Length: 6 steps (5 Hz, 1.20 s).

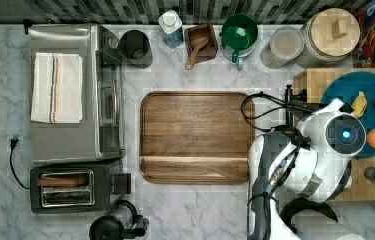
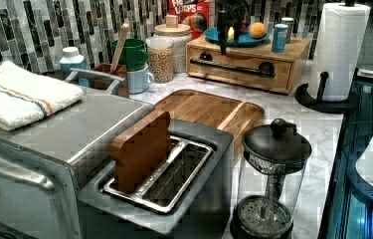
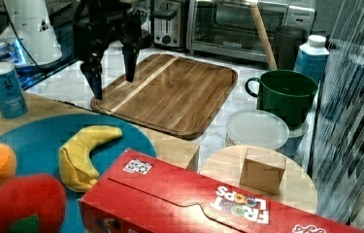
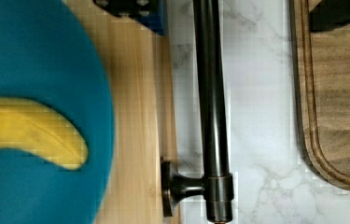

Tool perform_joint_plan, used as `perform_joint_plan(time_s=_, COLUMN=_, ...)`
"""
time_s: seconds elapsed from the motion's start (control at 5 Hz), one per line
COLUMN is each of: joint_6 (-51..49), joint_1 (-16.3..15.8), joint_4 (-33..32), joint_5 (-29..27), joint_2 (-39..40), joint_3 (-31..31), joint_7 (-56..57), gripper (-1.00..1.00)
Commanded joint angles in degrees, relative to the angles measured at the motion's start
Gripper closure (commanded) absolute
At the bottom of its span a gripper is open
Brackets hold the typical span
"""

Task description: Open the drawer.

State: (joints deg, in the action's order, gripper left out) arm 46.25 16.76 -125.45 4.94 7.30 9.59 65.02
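The drawer (image 2: 246, 71) is a light-wood box with a long black bar handle (image 2: 233, 66) across its front, and it sits shut at the left view's back. In the wrist view the handle (image 4: 212, 93) runs beside the box's wooden top (image 4: 135, 93). My gripper (image 3: 112, 75) is open and hangs just above the drawer's front. Its two black fingers (image 3: 94, 80) point down. In the wrist view my gripper (image 4: 233, 11) is still above the bar, and neither finger touches it. In the top view the arm (image 1: 325, 145) covers the gripper.
A teal plate (image 4: 37, 56) with a banana (image 4: 23, 130), an orange and a red fruit lies on the drawer box, beside a can (image 2: 279, 37). The brown wooden tray (image 1: 195, 137) lies in front of the drawer. A paper-towel stand (image 2: 335, 55), jars, a mug and a cereal box stand nearby.
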Motion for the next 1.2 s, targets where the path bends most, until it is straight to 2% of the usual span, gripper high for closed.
perform_joint_plan(time_s=0.2, joint_6=9.6, joint_1=-1.6, joint_4=-1.7, joint_5=-0.3, joint_2=3.7, joint_3=-1.3, joint_7=3.3, gripper=-1.0)
perform_joint_plan(time_s=0.6, joint_6=14.0, joint_1=-0.6, joint_4=-2.1, joint_5=-0.3, joint_2=6.4, joint_3=-1.0, joint_7=6.1, gripper=-1.0)
perform_joint_plan(time_s=1.0, joint_6=17.8, joint_1=-2.3, joint_4=-3.6, joint_5=1.4, joint_2=8.9, joint_3=-0.6, joint_7=0.0, gripper=-1.0)
perform_joint_plan(time_s=1.2, joint_6=16.2, joint_1=-2.1, joint_4=-3.6, joint_5=-0.9, joint_2=9.0, joint_3=-1.2, joint_7=1.5, gripper=-1.0)
